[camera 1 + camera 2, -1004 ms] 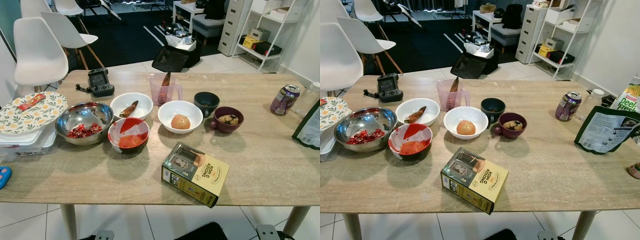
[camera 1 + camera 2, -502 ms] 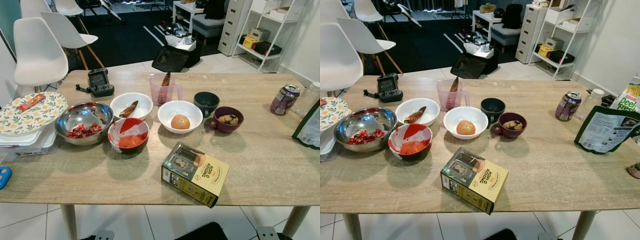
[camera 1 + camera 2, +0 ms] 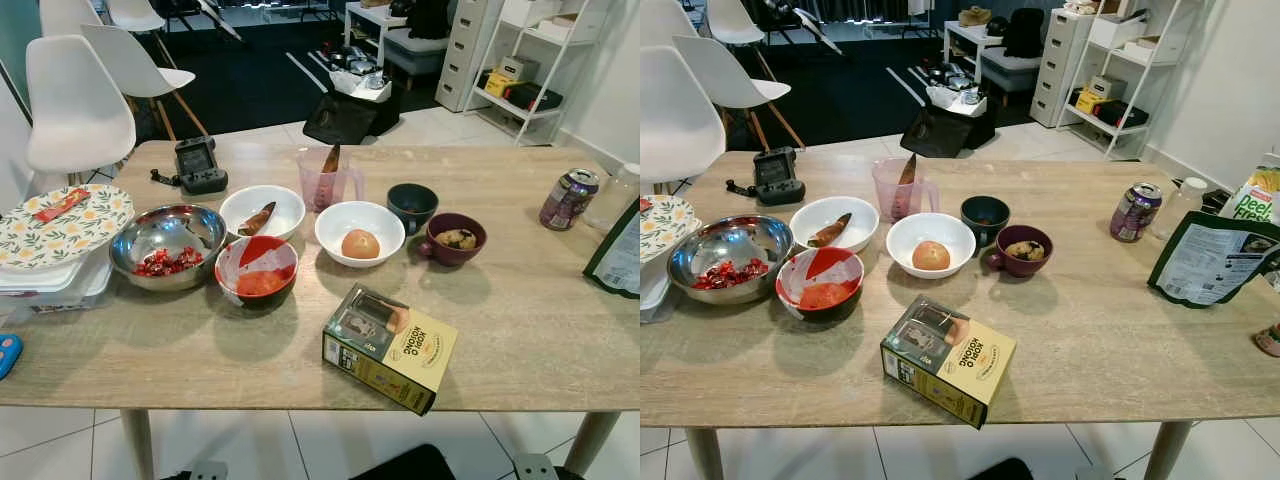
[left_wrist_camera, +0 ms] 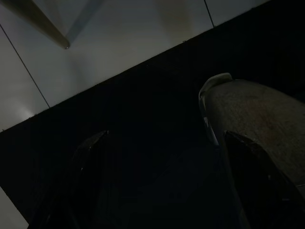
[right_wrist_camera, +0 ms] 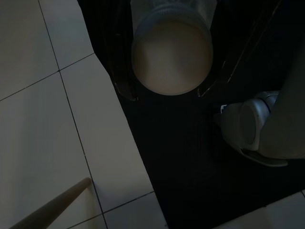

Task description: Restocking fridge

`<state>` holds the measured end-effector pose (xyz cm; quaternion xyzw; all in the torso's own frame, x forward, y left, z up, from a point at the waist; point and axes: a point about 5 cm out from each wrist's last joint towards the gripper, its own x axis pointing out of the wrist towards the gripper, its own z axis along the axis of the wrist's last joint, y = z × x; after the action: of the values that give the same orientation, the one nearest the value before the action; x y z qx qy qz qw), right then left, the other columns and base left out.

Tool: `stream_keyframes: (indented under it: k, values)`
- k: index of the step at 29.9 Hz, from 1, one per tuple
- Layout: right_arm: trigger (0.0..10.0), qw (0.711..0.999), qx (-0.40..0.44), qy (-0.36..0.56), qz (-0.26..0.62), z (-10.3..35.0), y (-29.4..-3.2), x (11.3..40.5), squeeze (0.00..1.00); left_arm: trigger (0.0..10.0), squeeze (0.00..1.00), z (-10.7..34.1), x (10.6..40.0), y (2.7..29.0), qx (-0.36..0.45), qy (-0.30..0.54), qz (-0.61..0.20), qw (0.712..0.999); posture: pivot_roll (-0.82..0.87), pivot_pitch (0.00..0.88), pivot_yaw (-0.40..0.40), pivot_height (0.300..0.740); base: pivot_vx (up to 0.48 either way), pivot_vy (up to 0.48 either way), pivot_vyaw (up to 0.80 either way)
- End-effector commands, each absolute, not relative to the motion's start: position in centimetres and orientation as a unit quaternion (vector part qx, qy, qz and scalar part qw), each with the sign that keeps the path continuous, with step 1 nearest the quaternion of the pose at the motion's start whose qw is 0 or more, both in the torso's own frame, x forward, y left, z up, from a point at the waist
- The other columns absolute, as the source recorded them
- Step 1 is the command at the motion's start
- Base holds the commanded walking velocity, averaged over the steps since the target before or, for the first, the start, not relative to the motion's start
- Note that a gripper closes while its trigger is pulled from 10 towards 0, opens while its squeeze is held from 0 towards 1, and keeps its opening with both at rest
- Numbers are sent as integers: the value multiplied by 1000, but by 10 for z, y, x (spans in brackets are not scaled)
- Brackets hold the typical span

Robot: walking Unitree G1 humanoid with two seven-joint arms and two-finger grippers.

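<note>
A yellow and black coffee box [image 3: 390, 347] lies flat near the front edge of the wooden table [image 3: 520, 320]. A purple drink can [image 3: 567, 199] and a dark green pouch [image 3: 1205, 258] stand at the table's right end. In the right wrist view, my right gripper [image 5: 166, 94] is shut on a clear jar [image 5: 171, 52] with pale contents, hanging low over the tiled floor. In the dark left wrist view, my left gripper [image 4: 167, 138] hangs over a black mat with its fingers wide apart and nothing between them.
Bowls and mugs crowd the table's middle: a steel bowl [image 3: 167, 243], a red bowl [image 3: 257, 270], two white bowls [image 3: 360, 232], a dark mug [image 3: 412, 205] and a maroon mug [image 3: 456, 238]. A pink measuring cup [image 3: 327, 180], a patterned plate [image 3: 60, 225] and white chairs [image 3: 75, 105] are nearby.
The view has shifted very slightly. Nothing on the table has moved.
</note>
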<state>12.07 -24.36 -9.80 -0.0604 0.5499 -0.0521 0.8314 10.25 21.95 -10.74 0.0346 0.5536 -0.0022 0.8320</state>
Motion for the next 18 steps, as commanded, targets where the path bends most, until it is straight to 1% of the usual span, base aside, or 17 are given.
stream_keyframes:
  k: [1, 18]
  values:
    - [10000, 829, -58, 553, -59, -98, -246, 118, 0, 10000, 0, -109, 95, 222, 41, 566, -8, 823, -18, 0, -43, 740, 0, 0, 0]
    - [10000, 829, -56, 553, -61, -98, -246, 117, 0, 10000, 0, -109, 95, 222, 42, 566, -8, 823, -19, 0, -41, 740, 0, 0, 0]
